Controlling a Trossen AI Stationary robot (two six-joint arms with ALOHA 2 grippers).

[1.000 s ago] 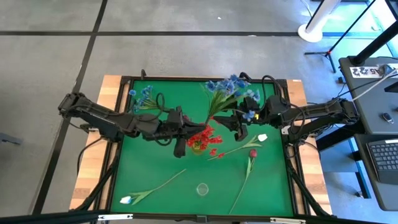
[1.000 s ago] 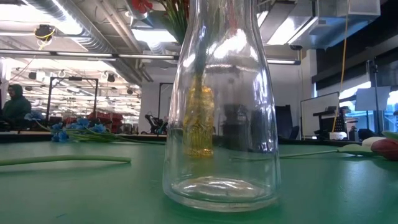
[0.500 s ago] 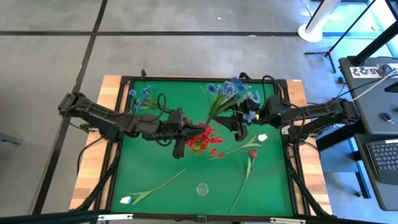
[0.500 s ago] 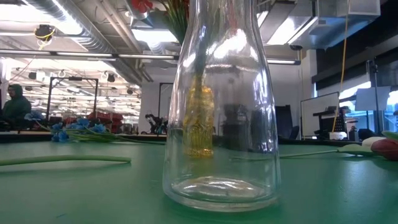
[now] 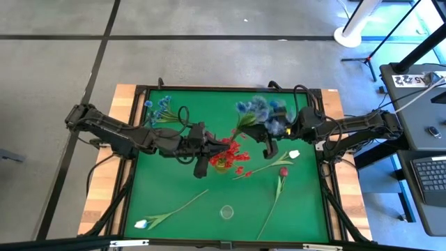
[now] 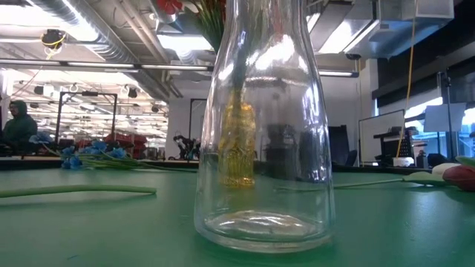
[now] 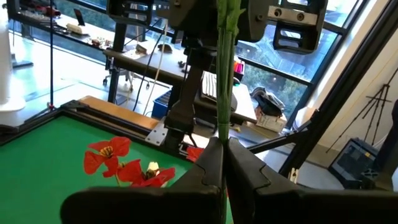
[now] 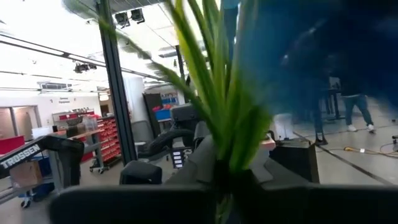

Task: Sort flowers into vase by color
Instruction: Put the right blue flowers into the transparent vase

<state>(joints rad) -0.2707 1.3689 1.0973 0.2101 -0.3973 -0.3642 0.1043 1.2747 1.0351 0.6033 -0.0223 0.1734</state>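
A blue flower spray (image 5: 259, 111) is held in the air over the table's far middle by both grippers. My left gripper (image 5: 228, 137) comes from the left and is shut on its stem. My right gripper (image 5: 260, 130) comes from the right and is shut on its leaves below the blossoms. Just nearer stands a yellow vase (image 5: 221, 163) with red flowers (image 5: 230, 150). A clear glass vase (image 5: 226, 211) stands near the front edge. Another blue spray (image 5: 160, 108), a white tulip (image 5: 144, 224), a white bud (image 5: 294, 153) and a pink tulip (image 5: 283, 171) lie flat on the table. My left gripper pinches the spray's thin green stem (image 7: 222, 118) between its two fingers, coming in level from the table's left and lying across the stem. The stem is lifted clear of the table. My right gripper pinches the bunch of green leaves (image 8: 229, 149) under the blue blossoms (image 8: 292, 56) between its two fingers, coming from the table's right. The spray is clear of the table.
The green mat has a black raised frame (image 5: 230, 88) around it. Long stems lie at the front left (image 5: 182, 206) and front right (image 5: 273, 206). In the low view the clear vase (image 6: 260, 133) fills the foreground. A person (image 6: 15, 127) sits far off in the room.
My right gripper has shut on the blue spray's leaves. The blossoms, spread wide before, have drawn together into a tighter bunch nearer that gripper. Both arms have stayed in place.
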